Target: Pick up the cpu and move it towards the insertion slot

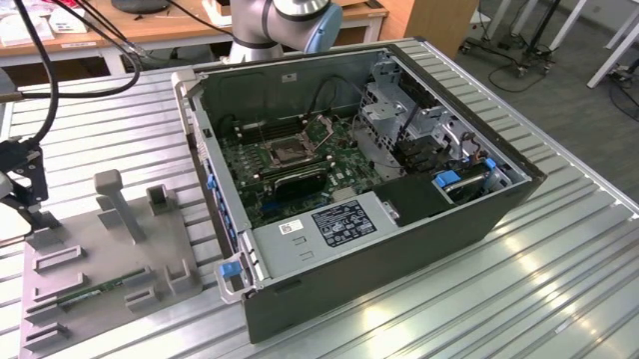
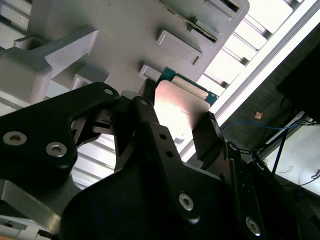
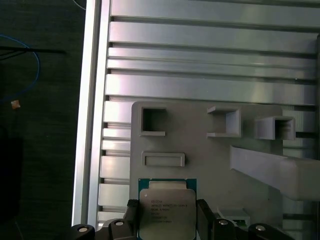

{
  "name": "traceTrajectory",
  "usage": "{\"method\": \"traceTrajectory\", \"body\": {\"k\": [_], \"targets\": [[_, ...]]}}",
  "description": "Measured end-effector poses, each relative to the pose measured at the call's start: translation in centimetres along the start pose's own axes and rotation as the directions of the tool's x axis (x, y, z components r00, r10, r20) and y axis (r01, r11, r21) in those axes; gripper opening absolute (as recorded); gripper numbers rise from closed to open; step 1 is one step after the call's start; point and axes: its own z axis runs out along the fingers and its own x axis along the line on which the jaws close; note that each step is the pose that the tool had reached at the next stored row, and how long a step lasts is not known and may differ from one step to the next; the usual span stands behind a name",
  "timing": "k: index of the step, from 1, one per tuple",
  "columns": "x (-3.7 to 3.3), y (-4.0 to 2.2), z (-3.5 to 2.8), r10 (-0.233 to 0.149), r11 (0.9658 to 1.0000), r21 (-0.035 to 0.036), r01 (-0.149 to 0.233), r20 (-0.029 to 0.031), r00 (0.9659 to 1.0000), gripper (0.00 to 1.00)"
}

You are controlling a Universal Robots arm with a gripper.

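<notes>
At the exterior view's left edge, the gripper (image 1: 38, 215) hangs over the far left corner of the grey plastic fixture plate (image 1: 175, 239), close to the table's rim. A strip of bare ribbed aluminium table (image 1: 559, 284) lies between the plate and the open computer case (image 1: 399, 247). The insertion slot (image 1: 289, 153), silver-framed with a dark centre, lies deep inside the case, walled all round and well apart from the gripper. The wrist points straight down. In both wrist views the black fingers (image 3: 132, 220) clamp opposite edges of the cpu (image 3: 166, 212), a flat square with a matte silvery face and a thin green rim.
</notes>
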Motion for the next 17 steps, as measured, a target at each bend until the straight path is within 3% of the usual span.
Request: {"method": "traceTrajectory", "body": {"k": [7,17], "targets": [[0.00,0.02,-0.44,0.000,1.0000,0.0001,0.000,-0.0002,1.0000,0.55],[0.00,0.11,-2.96,0.000,1.0000,0.0000,0.000,0.0000,1.0000,0.55]]}}
